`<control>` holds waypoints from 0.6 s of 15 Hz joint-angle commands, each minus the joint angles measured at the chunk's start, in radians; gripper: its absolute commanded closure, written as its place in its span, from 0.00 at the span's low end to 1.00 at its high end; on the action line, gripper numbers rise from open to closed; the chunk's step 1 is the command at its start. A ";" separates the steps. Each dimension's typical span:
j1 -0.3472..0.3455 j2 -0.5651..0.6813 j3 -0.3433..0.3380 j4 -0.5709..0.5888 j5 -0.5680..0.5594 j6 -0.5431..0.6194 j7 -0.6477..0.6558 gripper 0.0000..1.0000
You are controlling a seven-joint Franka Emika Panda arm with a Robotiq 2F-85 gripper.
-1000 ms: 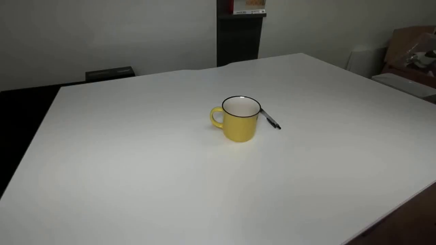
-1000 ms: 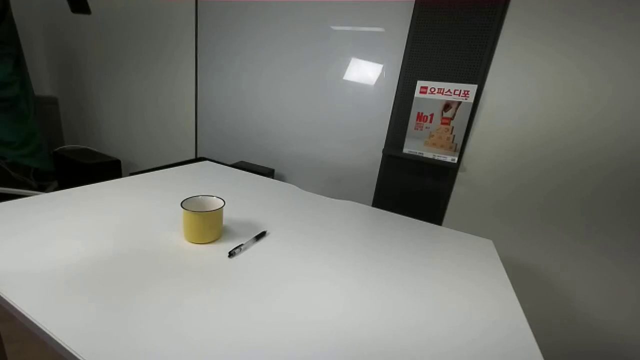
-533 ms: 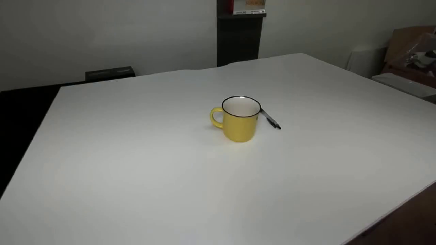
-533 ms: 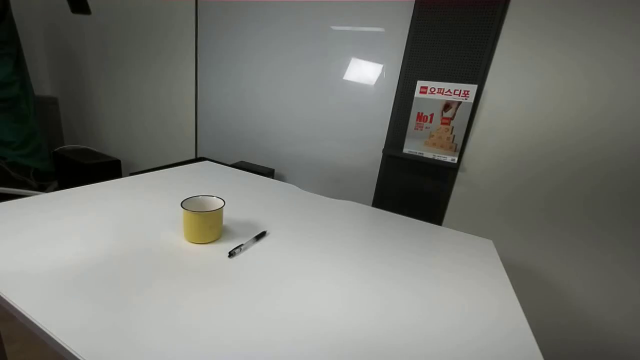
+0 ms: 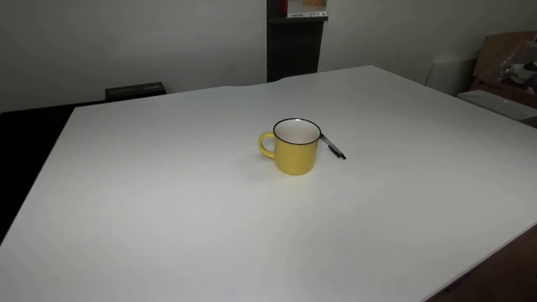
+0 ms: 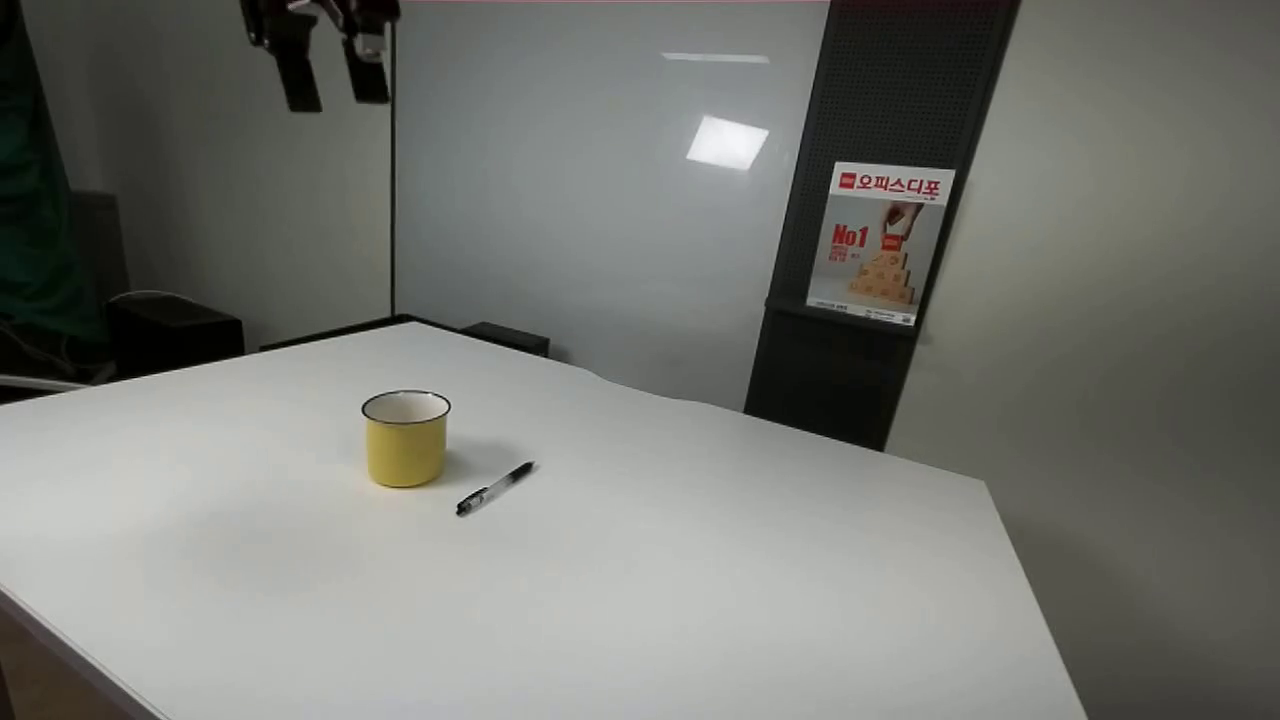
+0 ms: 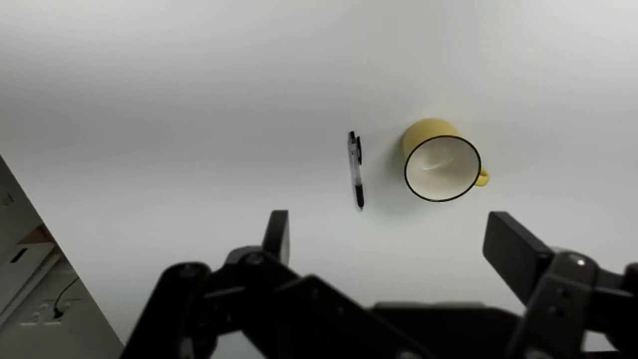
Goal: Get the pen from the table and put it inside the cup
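The pen (image 5: 333, 148) is a thin stick with a clear barrel and black ends. It lies flat on the white table (image 6: 700, 590), beside the cup and apart from it, and shows in an exterior view (image 6: 496, 488) and the wrist view (image 7: 355, 169). The yellow cup (image 5: 295, 158) stands upright with a dark rim and white inside. It also shows in an exterior view (image 6: 405, 452) and the wrist view (image 7: 442, 168); no contents show in it. My gripper (image 6: 338, 105) hangs high above the table. In the wrist view the gripper (image 7: 388, 232) is wide open with nothing between its fingers.
A black box (image 5: 135, 91) stands behind the table's far edge. A poster (image 6: 880, 245) hangs on a dark panel at the wall. A dark box (image 6: 172, 335) sits beyond the table. A cardboard box (image 5: 501, 56) is past the table's far right side.
My gripper has moved down and to the right in an exterior view; before, only one fingertip showed at the top edge, now both fingers show. The pen and the cup have not moved.
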 commanded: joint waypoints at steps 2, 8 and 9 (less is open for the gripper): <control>0.009 0.188 -0.135 0.042 0.070 0.122 -0.193 0.00; -0.013 0.461 -0.217 0.146 0.096 0.164 -0.332 0.00; -0.016 0.503 -0.224 0.169 0.096 0.165 -0.342 0.00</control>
